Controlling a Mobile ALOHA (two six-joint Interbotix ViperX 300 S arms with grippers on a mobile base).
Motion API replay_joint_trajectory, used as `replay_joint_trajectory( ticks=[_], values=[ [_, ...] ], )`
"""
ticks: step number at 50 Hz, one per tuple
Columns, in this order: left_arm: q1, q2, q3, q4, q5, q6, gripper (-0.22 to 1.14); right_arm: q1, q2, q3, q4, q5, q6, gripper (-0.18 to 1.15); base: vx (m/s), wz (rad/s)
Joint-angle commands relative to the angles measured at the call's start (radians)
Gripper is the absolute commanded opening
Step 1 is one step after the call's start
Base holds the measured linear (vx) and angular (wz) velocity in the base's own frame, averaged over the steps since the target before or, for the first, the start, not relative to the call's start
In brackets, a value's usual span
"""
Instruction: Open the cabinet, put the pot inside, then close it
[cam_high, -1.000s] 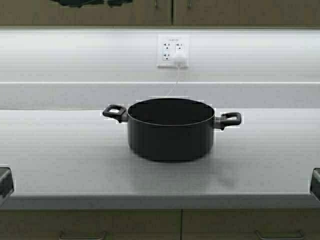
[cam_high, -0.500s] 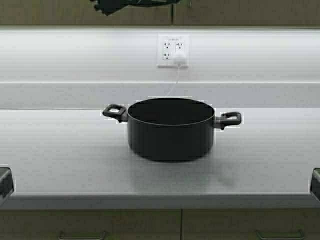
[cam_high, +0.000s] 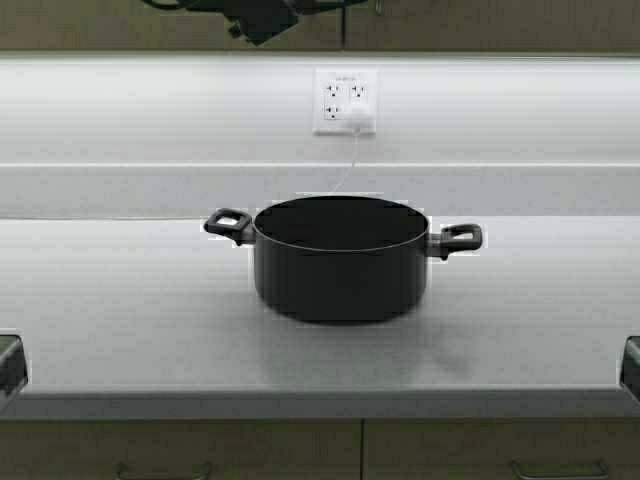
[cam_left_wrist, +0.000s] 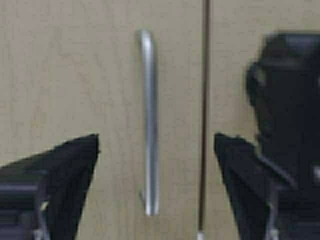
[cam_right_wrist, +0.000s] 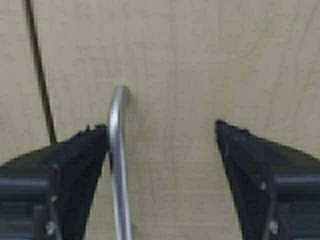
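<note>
- Standing shut, the cabinet faced both grippers, its door seam between the two steel handles.
- The left gripper was spread wide with the left door handle centred between its fingers.
- The right gripper was also spread, the right door handle close against one finger.
- The pot sat on the countertop far below both grippers.
- Opening looked to be the step in hand; next, each gripper likely needed to advance, pinch its handle, and pull.
</note>
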Motion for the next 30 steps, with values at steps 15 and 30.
replay_joint_trajectory(
  ticks=[15,30],
  values=[
    [-0.003,0.018,-0.067,-0.028,0.055,0.005,0.85,-0.014,0.037,-0.107,-0.043,0.064,-0.003,0.85,-0.01,-0.02],
    [0.032,0.028,-0.115,-0.044,0.279,0.005,-0.02,-0.009,0.02,-0.069,-0.032,0.114,0.003,-0.06,-0.02,-0.01]
  ],
)
